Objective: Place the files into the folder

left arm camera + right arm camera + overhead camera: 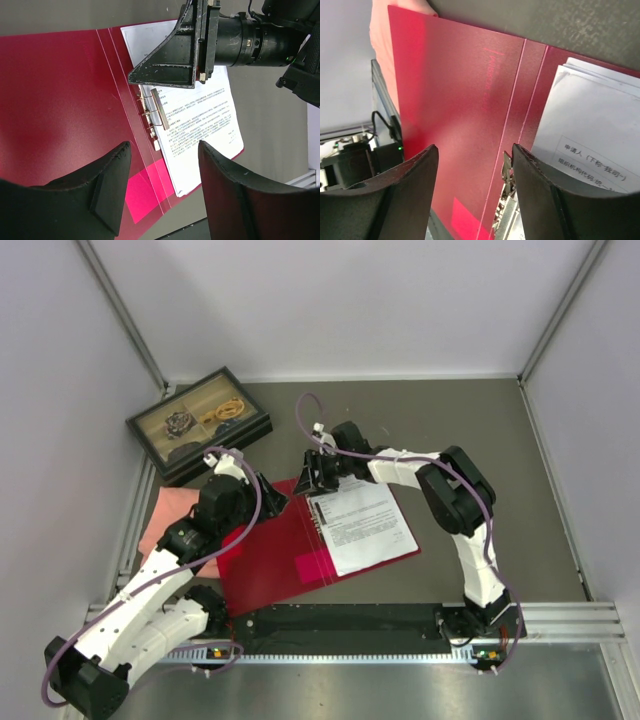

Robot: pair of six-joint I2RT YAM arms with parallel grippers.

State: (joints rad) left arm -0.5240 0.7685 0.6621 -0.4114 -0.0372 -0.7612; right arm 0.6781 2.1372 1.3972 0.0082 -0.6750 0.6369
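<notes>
We are watching the filing nearly done. The folder [262, 565] is lying open toward the near edge of the tabletop [480, 420], left of centre, with a pink cloth [165, 515] showing at its left edge. The files [365, 525] are sitting as a stack on its right half, their left edge running along the spine beside the metal clip [159, 107]. A pink sticker [145, 192] is showing at the spine's near end.

The right gripper [474, 147] is hanging over the far end of the spine, jaws spread and pinching nothing. The left gripper [164, 150] is hovering over the bare left half, jaws likewise spread and empty. A black box [200, 420] is standing in the far left corner, apart from the folder.

We are judging the main step complete, since the sheets are lying inside the cover. What is remaining, as we are reading it, is securing them and swinging the left half shut. We cannot tell whether the clip is already gripping the stack, because the view is too oblique. The top sheets are fanning slightly at the far corner, so squaring may be needed.
</notes>
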